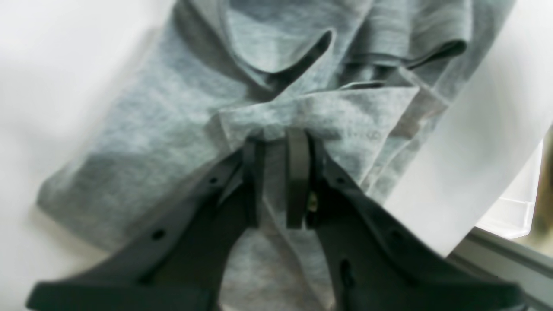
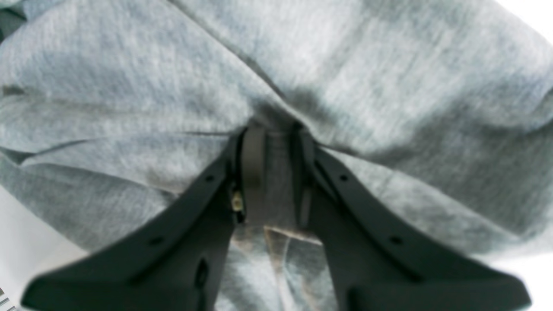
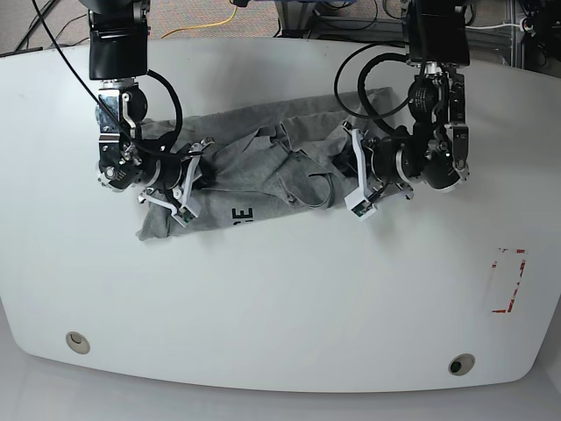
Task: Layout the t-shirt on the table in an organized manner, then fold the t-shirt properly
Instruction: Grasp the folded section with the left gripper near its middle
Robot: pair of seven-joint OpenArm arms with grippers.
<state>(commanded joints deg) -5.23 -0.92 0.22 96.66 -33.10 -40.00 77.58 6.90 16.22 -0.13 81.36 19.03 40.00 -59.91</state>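
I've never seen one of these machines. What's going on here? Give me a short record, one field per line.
item: grey t-shirt, black lettering partly showing
shirt state: crumpled and bunched, not laid flat
surface: white table
left gripper: closed on a fold of the shirt
right gripper: closed on shirt fabric
arm positions: one at each end of the shirt
table markings: red tape outline near one edge, clear of the shirt
folding: not begun
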